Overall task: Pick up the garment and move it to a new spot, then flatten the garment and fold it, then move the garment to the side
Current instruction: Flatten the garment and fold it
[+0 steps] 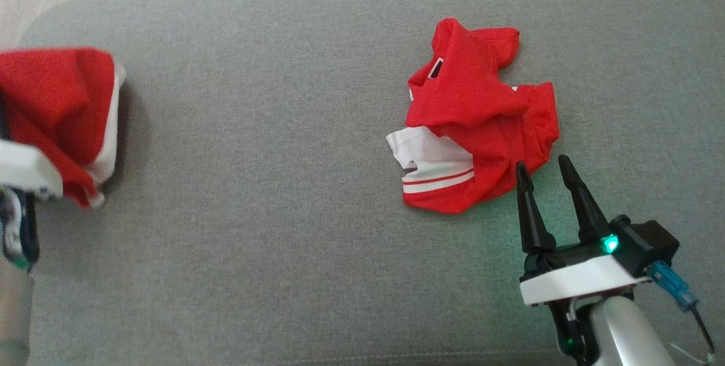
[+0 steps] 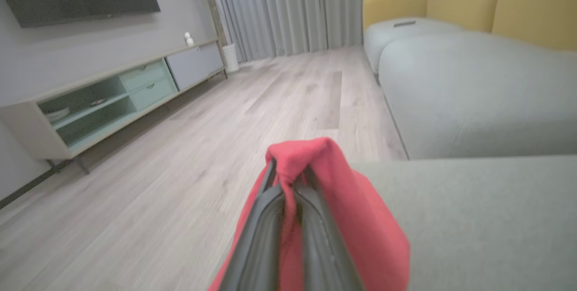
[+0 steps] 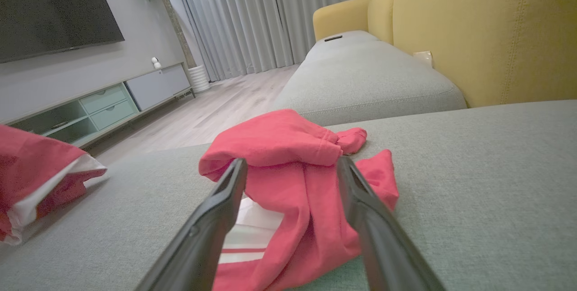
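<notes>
A red garment with white trim [image 1: 56, 111] hangs at the far left edge of the grey cushion [image 1: 272, 184], lifted off it. My left gripper [image 2: 290, 178] is shut on its red cloth [image 2: 360, 219], which drapes over both fingers. This held garment [image 3: 36, 165] also appears at the left of the right wrist view. A second red garment with a white striped part [image 1: 476, 122] lies crumpled on the cushion right of centre. My right gripper [image 1: 541, 163] stands open just in front of it, tips at its near edge, nothing between them. In the right wrist view the open right gripper [image 3: 292, 162] frames the pile [image 3: 288, 147].
The cushion's rounded left edge [image 1: 34, 26] drops to a pale wood floor [image 2: 180, 147]. A low TV cabinet [image 2: 112, 97] stands along the wall. A yellow sofa back [image 3: 496, 34] and another grey seat [image 3: 360, 79] lie beyond.
</notes>
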`<state>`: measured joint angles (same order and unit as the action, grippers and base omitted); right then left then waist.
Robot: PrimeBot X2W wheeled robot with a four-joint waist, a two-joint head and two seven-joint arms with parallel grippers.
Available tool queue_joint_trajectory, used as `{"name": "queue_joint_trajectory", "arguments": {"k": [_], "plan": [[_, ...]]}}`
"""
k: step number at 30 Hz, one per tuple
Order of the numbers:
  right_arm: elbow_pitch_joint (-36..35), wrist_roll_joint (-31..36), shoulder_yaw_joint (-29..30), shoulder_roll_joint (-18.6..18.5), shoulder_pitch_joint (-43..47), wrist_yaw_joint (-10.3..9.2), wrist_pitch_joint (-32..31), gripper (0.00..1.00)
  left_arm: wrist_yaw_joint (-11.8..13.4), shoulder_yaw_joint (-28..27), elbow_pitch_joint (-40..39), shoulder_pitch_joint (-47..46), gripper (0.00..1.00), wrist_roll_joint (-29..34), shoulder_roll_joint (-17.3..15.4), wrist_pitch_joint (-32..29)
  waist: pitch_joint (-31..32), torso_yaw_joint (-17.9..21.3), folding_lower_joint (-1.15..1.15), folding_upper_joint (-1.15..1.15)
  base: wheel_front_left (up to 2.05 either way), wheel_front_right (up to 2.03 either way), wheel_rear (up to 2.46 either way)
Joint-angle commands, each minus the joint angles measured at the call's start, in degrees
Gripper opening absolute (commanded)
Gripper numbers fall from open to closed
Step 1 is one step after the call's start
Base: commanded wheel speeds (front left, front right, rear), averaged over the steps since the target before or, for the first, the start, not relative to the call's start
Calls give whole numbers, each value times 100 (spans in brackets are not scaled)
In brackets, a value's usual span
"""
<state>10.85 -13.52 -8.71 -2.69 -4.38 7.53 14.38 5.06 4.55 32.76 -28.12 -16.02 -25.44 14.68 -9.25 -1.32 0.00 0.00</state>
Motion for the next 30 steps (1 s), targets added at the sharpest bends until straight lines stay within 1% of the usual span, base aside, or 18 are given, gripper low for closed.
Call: {"name": "queue_joint_trajectory", "arguments": {"k": [1, 2, 3, 4, 5, 6, 8, 10, 16, 21, 24, 30], "plan": [[-203, 30, -112, -19, -213, -4, 62, 100, 31, -232, -75, -129, 0, 51, -332, 28, -17, 10, 0, 0, 0, 0, 0], [-200, 37, -115, -19, -228, -4, 62, 100, 44, -224, 110, -87, 0, 54, -305, 29, -30, 19, 0, 0, 0, 0, 0], [-196, 43, -115, -19, -241, -4, 62, 100, 41, -191, 298, -43, 9, 71, -276, 29, -40, 27, 0, 0, 0, 0, 0], [-192, 49, -119, -19, -254, -4, 62, 100, 35, -157, 475, -6, 49, 78, -232, 29, -50, 40, 0, 0, 0, 0, 0], [-190, 54, -121, -19, -265, -4, 62, 100, 29, -147, 609, 9, 94, 57, -171, 30, -57, 50, 0, 0, 0, 0, 0], [-189, 57, -122, -19, -274, -4, 62, 100, 39, -148, 711, 16, 100, 47, -122, 30, -62, 61, 0, 0, 0, 0, 0], [-193, 65, -110, -19, -281, -4, 62, 100, 74, -184, 744, 2, 100, 48, -29, 30, -63, 73, 0, 0, 0, 0, 0], [-190, 67, -84, -19, -278, -4, 62, 100, 108, -234, 613, -6, 100, 85, 41, 30, -44, 72, 0, 0, 0, 0, 0], [-170, 61, -19, -19, -227, -4, 62, 100, 218, -445, -380, 78, 100, 210, 369, 31, 147, 44, 0, 0, 0, 0, 0], [-154, 54, 9, -19, -163, -4, 62, 100, 258, -318, -1212, 227, 100, 460, 636, 31, 358, 23, 0, 0, 0, 0, 0], [-138, 41, -1, -19, -129, -4, 62, 100, 239, -199, -1646, 328, 100, 528, 811, 31, 477, 32, 0, 0, 0, 0, 0], [-130, 4, -30, -19, -78, -4, 62, 100, 232, -25, -2175, 570, 100, 488, 1132, 31, 638, 102, 0, 0, 0, 0, 0]]}}
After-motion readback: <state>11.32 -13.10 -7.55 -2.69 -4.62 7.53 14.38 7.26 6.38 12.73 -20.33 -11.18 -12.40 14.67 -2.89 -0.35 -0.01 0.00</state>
